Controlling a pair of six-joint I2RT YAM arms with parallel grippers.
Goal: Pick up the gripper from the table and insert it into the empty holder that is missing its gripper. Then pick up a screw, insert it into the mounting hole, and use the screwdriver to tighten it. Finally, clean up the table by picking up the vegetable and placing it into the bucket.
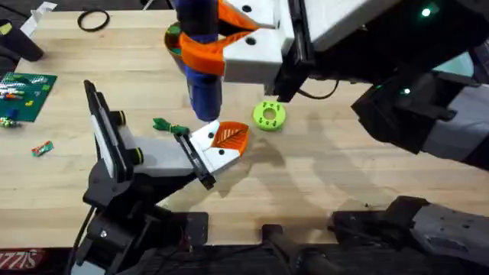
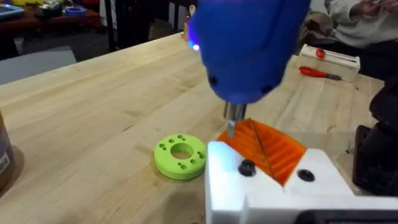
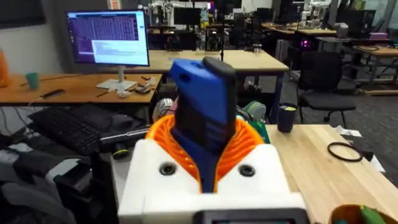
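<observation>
My right gripper (image 1: pixel 218 42) is clamped around the screwdriver (image 1: pixel 202 72), holding it upright with its tip just above the gripper (image 1: pixel 223 141) seated in the holder (image 1: pixel 153 156) on my left arm. The lime-green disc (image 1: pixel 269 115) lies just beside it, and a green vegetable (image 1: pixel 168 125) lies against the holder's far side. The bucket (image 1: pixel 173 40) peeks out behind the screwdriver.

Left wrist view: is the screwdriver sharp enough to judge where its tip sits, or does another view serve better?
Left wrist: the screwdriver body is close and blurred, but its metal tip is fairly sharp above the gripper. Overhead: the tool's upper part blurs near the camera, hiding the tip.
</observation>
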